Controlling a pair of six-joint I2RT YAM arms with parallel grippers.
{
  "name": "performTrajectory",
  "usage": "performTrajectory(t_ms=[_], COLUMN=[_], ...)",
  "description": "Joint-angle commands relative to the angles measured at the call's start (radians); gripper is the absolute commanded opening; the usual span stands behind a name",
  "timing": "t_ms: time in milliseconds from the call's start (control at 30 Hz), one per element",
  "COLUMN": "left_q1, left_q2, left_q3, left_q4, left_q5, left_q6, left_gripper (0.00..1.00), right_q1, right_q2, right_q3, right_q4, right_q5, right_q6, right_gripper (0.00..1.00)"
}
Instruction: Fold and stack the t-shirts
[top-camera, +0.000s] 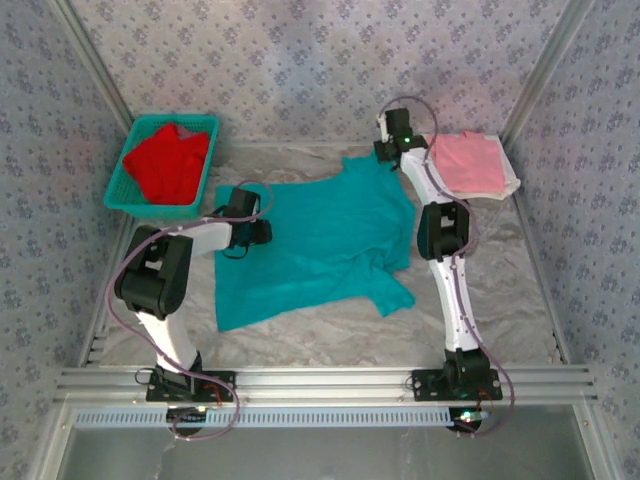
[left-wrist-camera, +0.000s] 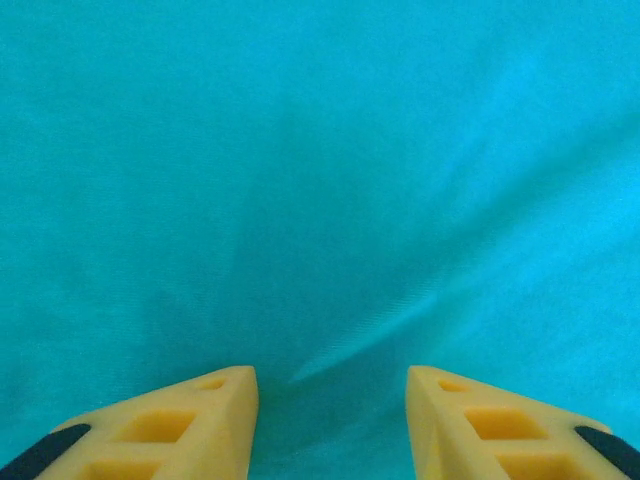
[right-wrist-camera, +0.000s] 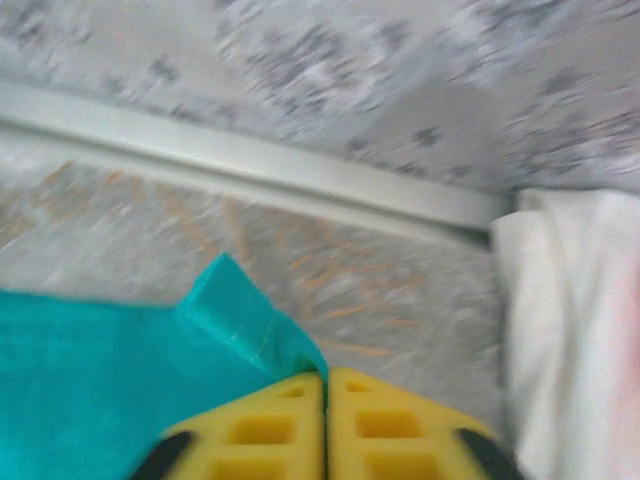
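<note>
The teal shirt (top-camera: 320, 250) lies spread and rumpled across the middle of the worktop (top-camera: 500, 300), its hem toward the left edge. One sleeve points to the near right, and the other reaches toward the far edge. No lettering shows on the upturned side.

The right gripper (right-wrist-camera: 325, 375) is at that far end of the shirt, close to the far edge. Its yellow fingers (right-wrist-camera: 390, 420) are pressed together, and a corner of the teal cloth comes out from between their tips. It is therefore clamped on the teal shirt.

The left gripper (left-wrist-camera: 330, 372) sits over the shirt's left side. Its fingers (left-wrist-camera: 190, 420) stand apart, with flat teal cloth under and ahead of them and a soft crease running toward the gap. Nothing is pinched between them.

A pink shirt (top-camera: 465, 160) lies folded in the far right corner, on top of a white shirt (top-camera: 508, 183) whose edge shows along its right and near sides. The right gripper is just to the left of this stack, apart from it.

A red shirt (top-camera: 165, 160) is bunched inside a basket (top-camera: 125, 185) in the far left corner, well apart from the teal shirt.

The worktop is covered in pale, crinkled sheeting. A metal rail (right-wrist-camera: 250, 170) runs along its far edge, below a patterned wall.
</note>
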Motion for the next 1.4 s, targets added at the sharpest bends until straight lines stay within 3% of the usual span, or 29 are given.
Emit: performTrajectory(t_ms=[0,133,233,367,500,733,1167,1367], left_q1=[0.007,0.009,0.014,0.020,0.039,0.079,0.073,0.073], left_q2=[-0.034,-0.059,-0.083,-0.074,-0.070,0.031,0.208,0.333], left_q3=[0.007,0.022,0.022,0.051,0.069,0.174,0.304,0.461], left_q4=[-0.062,-0.093,-0.098,-0.122,-0.117,-0.155,-0.172,-0.220], left_q5=[-0.029,-0.060,-0.069,-0.067,-0.059,-0.020,0.069,0.102], left_q6=[0.005,0.011,0.008,0.004,-0.001,0.025,0.012,0.022], left_gripper=[0.45,0.46,0.48,0.50,0.49,0.48,0.46,0.46], right_q1=[-0.021,-0.035,-0.022,0.008,0.066,0.130,0.080,0.041], right_q2=[0.005,-0.037,-0.139,-0.342,-0.531,-0.624,-0.521,-0.454], right_q3=[0.061,0.081,-0.031,-0.327,-0.679,-0.952,-0.992,-0.943], right_q4=[0.037,-0.017,-0.028,0.008,0.100,0.100,0.088,0.044], right_q5=[-0.024,-0.032,-0.075,-0.166,-0.168,-0.069,-0.056,-0.050], right_q6=[0.049,0.069,0.092,0.174,0.265,0.366,0.457,0.506], right_gripper=[0.25,0.38,0.43,0.33,0.16,0.04,0.01,0.01])
